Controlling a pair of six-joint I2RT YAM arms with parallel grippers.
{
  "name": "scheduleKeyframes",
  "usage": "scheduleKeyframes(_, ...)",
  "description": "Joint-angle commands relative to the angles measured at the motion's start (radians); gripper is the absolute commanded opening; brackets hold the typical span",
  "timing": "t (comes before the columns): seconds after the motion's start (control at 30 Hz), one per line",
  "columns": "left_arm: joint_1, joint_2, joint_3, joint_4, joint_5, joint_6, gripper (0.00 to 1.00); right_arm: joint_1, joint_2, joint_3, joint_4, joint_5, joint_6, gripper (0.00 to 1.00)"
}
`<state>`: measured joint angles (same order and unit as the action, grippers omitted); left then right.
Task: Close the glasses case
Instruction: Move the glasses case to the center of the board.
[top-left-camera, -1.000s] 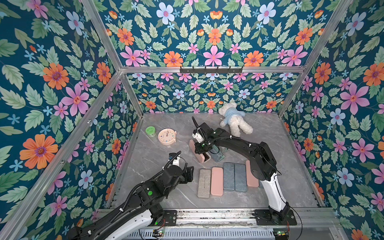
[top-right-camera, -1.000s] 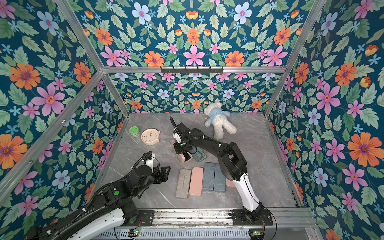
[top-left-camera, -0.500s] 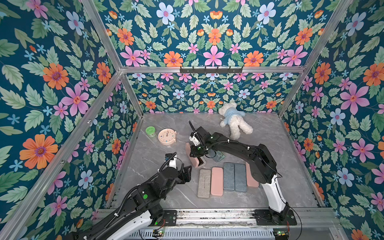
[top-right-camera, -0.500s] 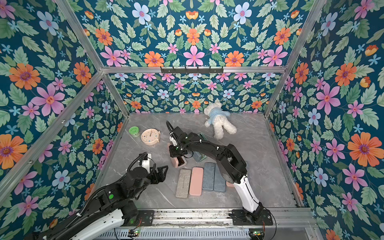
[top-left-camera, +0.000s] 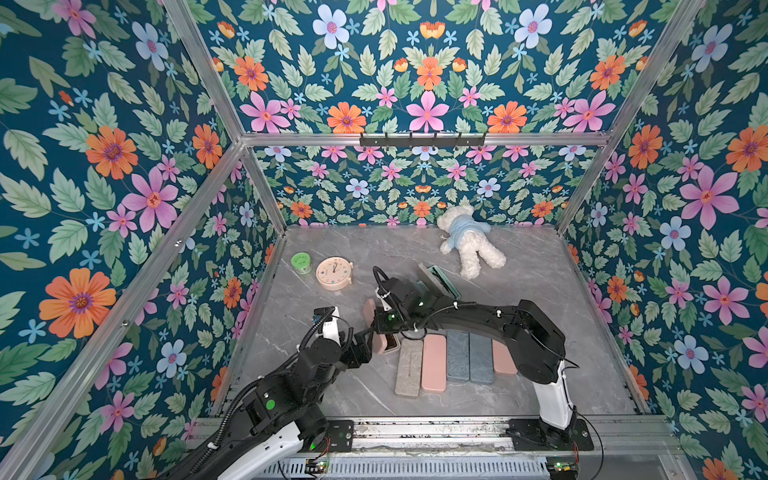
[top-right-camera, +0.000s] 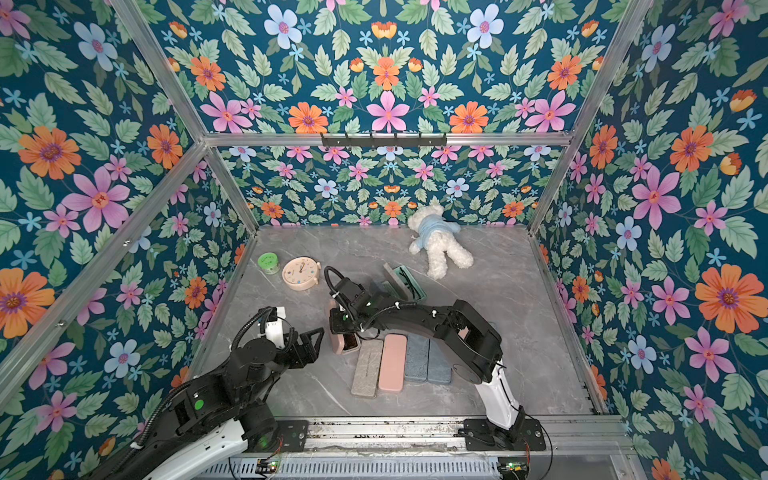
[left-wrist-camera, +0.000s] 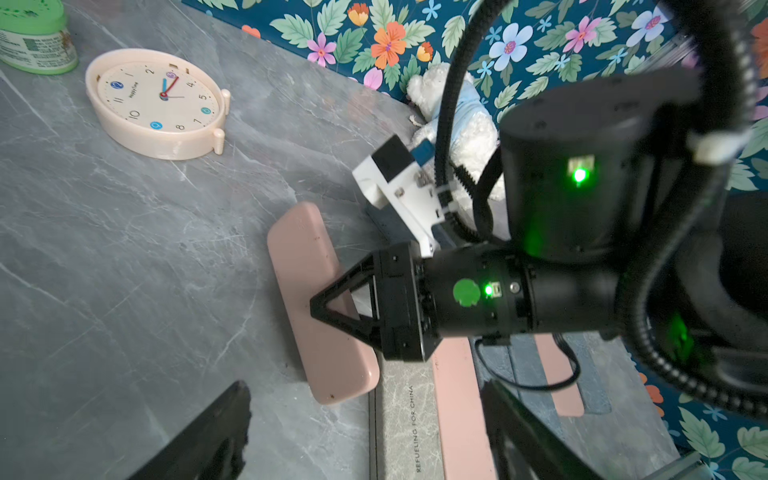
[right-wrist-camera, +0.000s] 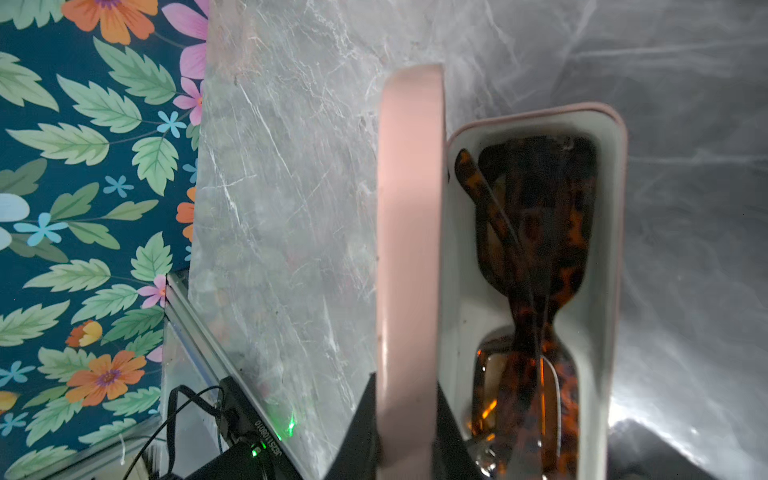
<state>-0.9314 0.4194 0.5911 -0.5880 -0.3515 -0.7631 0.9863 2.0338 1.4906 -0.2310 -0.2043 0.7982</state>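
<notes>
Pink case sits open on desk at left end of row of closed cases, glasses inside, lid near upright; right hand clamped on lid; left hand spread apart, empty, close beside case, contact unclear.

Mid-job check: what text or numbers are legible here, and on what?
"REFUELING FOR CHINA": grey glasses case.
"2 4 5 7 8 10 11": clock face; its small wording is blurred.
Green jar label: too blurred.
Black module serial, right wrist view: too small to trust.
</notes>
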Motion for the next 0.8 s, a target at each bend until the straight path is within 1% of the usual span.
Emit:
scheduleKeyframes(0.0,0.000,-0.004,0.019,-0.038,-0.022,-0.008,0.89,0.025,-0.024,-0.039,0.131,0.063,0.112,0.01)
scheduleKeyframes(0.17,-0.001,-0.016,0.027,-0.049,-0.011,-0.009,0.88,0.065,-0.030,-0.029,0.124,0.101,0.157,0.02)
scheduleKeyframes(0.27,0.000,-0.028,0.026,-0.060,-0.010,-0.011,0.88,0.088,-0.050,-0.074,0.171,0.124,0.210,0.02)
scheduleKeyframes(0.53,0.000,-0.037,0.026,-0.064,-0.001,-0.010,0.88,0.163,-0.064,-0.104,0.165,0.217,0.292,0.02)
scheduleKeyframes(0.77,0.000,-0.037,0.015,-0.060,0.006,-0.012,0.88,0.209,-0.068,-0.170,0.211,0.288,0.397,0.02)
